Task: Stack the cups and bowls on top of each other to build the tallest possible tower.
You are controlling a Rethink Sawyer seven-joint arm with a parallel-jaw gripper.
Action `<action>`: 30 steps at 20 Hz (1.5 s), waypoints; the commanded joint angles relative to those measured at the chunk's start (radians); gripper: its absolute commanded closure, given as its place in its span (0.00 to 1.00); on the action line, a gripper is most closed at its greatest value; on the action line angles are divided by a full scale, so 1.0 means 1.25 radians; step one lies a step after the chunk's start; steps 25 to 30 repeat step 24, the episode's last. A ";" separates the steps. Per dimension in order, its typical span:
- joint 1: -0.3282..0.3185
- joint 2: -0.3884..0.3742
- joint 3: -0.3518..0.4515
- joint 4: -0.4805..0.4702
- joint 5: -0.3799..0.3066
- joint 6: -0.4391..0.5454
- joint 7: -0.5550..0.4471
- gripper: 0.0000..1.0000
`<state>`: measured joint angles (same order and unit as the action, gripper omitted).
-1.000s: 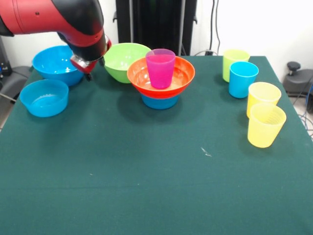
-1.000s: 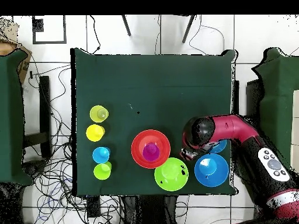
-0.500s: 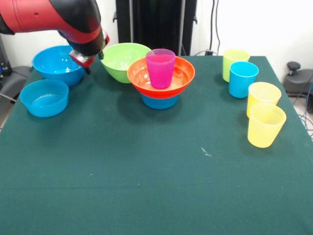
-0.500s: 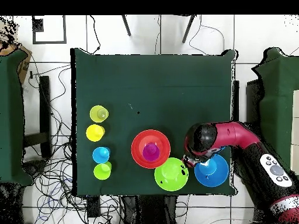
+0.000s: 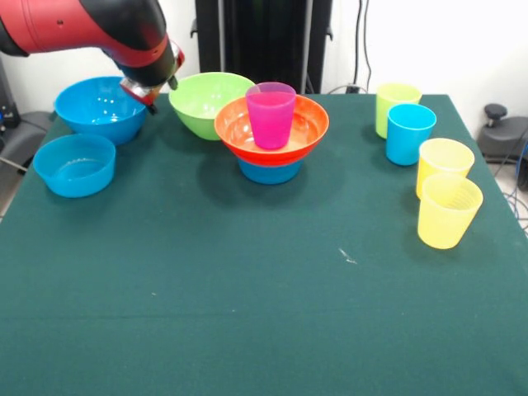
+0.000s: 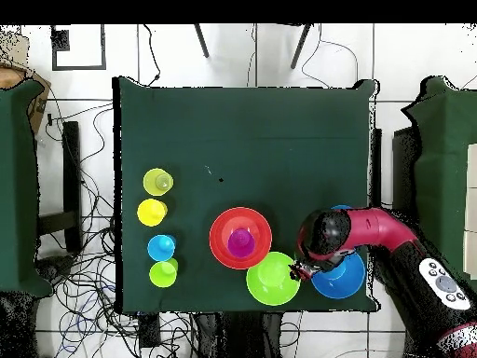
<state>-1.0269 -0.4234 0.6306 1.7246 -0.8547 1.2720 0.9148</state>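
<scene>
The gripper (image 5: 148, 92), whose fingers' state I cannot tell, hangs between the large blue bowl (image 5: 97, 108) and green bowl (image 5: 210, 102), beside the tower (image 5: 271, 132) on the bench (image 5: 247, 289).

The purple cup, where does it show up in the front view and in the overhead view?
Front view: the purple cup stands in the orange bowl, upper middle.
Overhead view: the purple cup sits lower middle, inside the orange bowl.
Shared landmark: the lime green bowl touches or nearly touches the orange bowl in both views.
</scene>
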 commanded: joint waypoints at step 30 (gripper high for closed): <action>-0.035 0.136 -0.033 0.000 -0.051 -0.243 -0.051 0.00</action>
